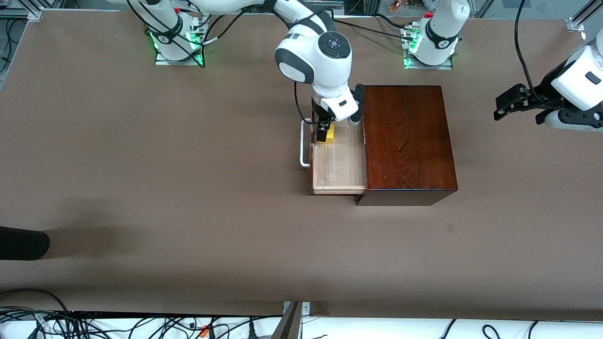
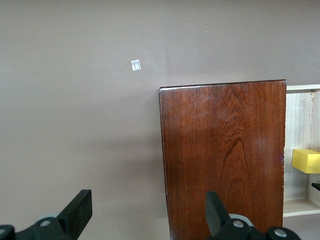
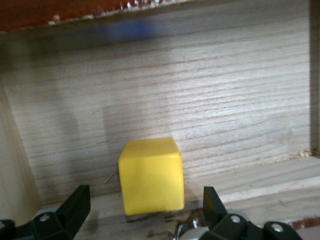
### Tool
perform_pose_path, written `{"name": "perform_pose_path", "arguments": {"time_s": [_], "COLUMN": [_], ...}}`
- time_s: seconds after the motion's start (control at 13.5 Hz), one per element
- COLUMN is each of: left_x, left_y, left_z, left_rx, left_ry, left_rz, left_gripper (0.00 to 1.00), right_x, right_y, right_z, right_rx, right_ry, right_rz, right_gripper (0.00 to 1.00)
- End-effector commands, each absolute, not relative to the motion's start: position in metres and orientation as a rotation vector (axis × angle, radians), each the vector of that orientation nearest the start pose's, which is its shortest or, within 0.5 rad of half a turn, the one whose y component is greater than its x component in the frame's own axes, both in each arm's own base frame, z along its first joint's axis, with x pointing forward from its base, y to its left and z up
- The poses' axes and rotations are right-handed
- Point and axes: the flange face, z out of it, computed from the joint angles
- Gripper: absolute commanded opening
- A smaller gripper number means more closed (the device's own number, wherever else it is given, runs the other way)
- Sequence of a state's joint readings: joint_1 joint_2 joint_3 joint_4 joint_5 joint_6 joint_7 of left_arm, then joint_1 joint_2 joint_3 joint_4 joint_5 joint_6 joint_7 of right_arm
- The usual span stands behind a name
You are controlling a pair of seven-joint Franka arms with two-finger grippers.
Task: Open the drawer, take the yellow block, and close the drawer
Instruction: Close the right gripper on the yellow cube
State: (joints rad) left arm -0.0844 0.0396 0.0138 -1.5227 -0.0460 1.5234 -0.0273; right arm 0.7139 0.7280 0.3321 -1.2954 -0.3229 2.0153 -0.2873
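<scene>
The drawer (image 1: 339, 165) is pulled out of the reddish-brown box (image 1: 407, 141) toward the right arm's end of the table, its white handle (image 1: 304, 143) at its front. The yellow block (image 1: 330, 133) rests in the drawer, near the middle of its front panel. My right gripper (image 1: 324, 134) is down in the drawer, open, one finger on each side of the block (image 3: 151, 175) with a gap on both sides. My left gripper (image 1: 506, 106) is open and empty, and the left arm waits in the air past the box at its own end of the table. The left wrist view shows the box (image 2: 225, 160) and block (image 2: 306, 161).
A small square mark (image 1: 450, 227) lies on the brown table nearer the front camera than the box. A dark object (image 1: 21, 242) juts in at the right arm's end. Cables run along the table's front edge.
</scene>
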Motion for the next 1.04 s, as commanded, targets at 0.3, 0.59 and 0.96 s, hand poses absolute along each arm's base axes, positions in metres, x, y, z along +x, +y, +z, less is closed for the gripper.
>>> {"name": "perform_pose_path", "arguments": {"time_s": [0.3,0.59,0.96], "left_x": [0.558,0.558,0.56], "left_y": [-0.038,-0.038,-0.042], "left_z": [0.62,0.618,0.616], "left_rx": [-3.152,-3.102,-3.102], "left_ry": [0.102,0.139,0.147], "left_rz": [0.061,0.063,0.07], "left_gripper": [1.0,1.0,1.0], "right_x": [0.443,0.444,0.454], "right_y": [0.606,0.606,0.608], "right_z": [0.324,0.324,0.359], "right_rx": [-2.446,-2.449,-2.461], "right_ry": [-2.077,-2.092,-2.061], "right_rz": [-0.124,-0.132,-0.207], "right_gripper": [0.9,0.4,0.0]}}
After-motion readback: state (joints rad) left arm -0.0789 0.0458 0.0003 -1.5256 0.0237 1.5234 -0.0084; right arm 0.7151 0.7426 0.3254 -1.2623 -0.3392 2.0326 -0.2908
